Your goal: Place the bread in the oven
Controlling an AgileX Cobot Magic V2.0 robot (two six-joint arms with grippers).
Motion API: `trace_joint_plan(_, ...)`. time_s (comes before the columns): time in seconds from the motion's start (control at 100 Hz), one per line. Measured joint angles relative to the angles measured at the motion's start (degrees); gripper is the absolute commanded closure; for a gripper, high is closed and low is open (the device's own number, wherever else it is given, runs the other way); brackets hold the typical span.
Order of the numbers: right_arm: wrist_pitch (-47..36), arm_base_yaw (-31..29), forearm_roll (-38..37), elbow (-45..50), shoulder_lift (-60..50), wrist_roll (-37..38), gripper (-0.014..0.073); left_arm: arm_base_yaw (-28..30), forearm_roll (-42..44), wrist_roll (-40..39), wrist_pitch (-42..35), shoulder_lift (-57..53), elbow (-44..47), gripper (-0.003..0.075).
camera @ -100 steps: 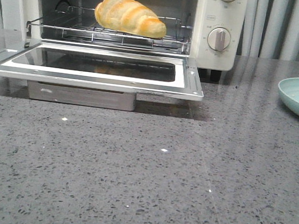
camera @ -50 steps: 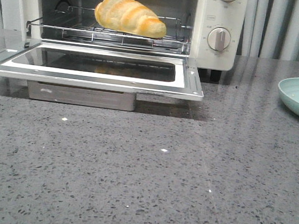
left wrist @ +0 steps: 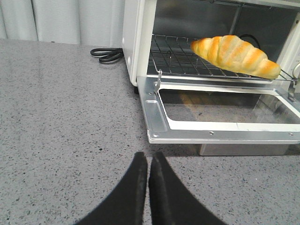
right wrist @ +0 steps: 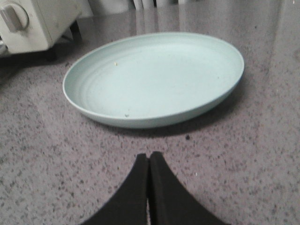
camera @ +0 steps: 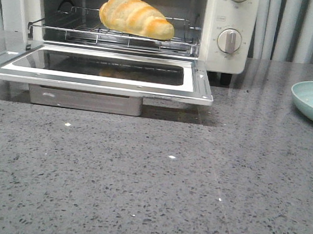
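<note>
Desk: grey speckled stone, carrying everything.
Oven: cream-white, at the back left, door dropped flat and open.
Plate: pale green, on the desk, well to the right of the oven.
Bread: lay on the wire rack inside the oven.
Left end effector: fingers pressed together, gripping nothing, low over the desk before the door.
Right end effector: fingers together, gripping nothing, just before the plate.
</note>
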Motion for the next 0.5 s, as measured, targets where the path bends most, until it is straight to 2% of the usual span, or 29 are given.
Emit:
trace_joint_plan(0.24, -0.7, 0.0, -0.3, 0.0, -1.7, 0.0, 0.0662, 0.0, 0.0, 0.0, 0.0, 0.0, 0.0, 0.0742)
trace_joint_plan(0.5, 1.3, 0.0, -4.6, 0.0, -1.7, 0.0, 0.0662, 0.0, 0.0, 0.0, 0.0, 0.0, 0.0, 0.0741)
